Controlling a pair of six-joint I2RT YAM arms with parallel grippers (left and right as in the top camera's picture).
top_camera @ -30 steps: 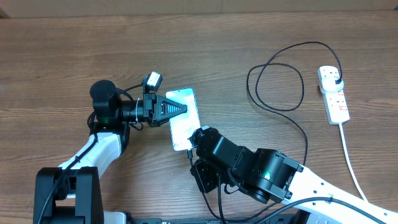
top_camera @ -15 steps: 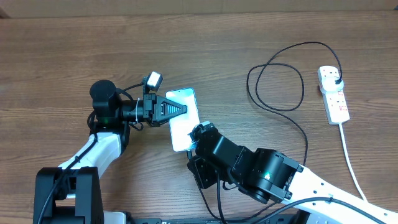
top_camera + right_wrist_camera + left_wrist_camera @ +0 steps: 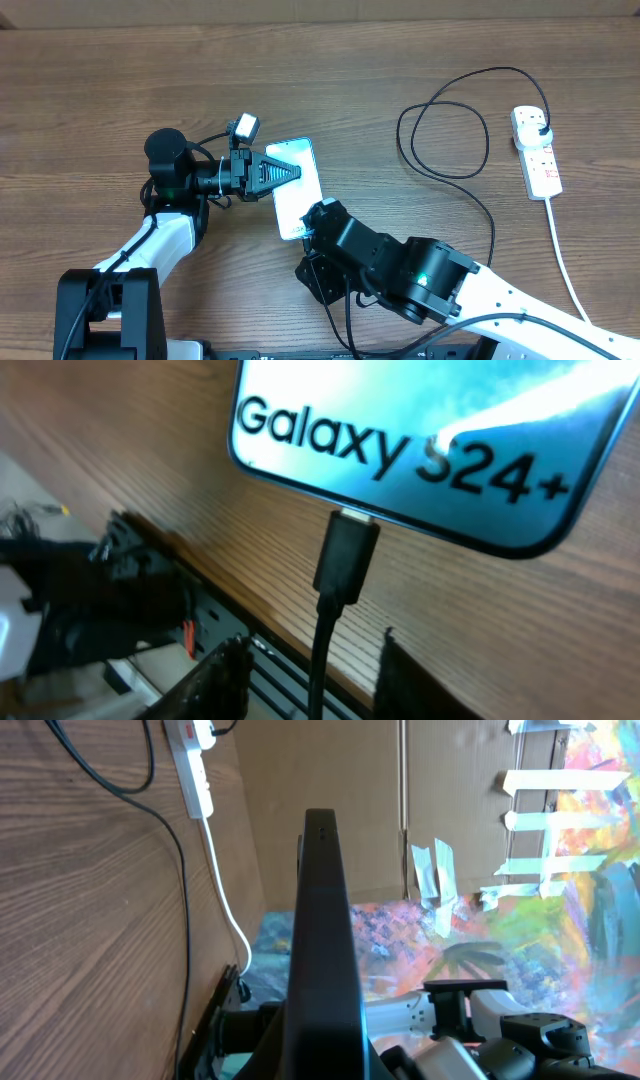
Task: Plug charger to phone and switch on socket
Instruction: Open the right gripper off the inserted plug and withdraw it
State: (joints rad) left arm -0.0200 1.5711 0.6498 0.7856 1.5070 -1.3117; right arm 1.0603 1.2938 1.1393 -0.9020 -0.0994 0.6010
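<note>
The phone is held above the wood table with its teal screen lit. My left gripper is shut on the phone's long left edge. In the left wrist view the phone shows edge-on as a dark bar between the jaws. The right wrist view shows the phone's end with dark text. The charger's small connector sits in that end's port. My right gripper is open, with the thin cable running untouched between its fingers. The charger's cable loops to its plug in the socket.
The socket's thick white lead runs toward the front right edge. The socket also shows in the left wrist view. My right arm's body covers the table in front of the phone. The table's front edge lies close behind the connector.
My right arm has barely moved. The left gripper and phone have not moved.
</note>
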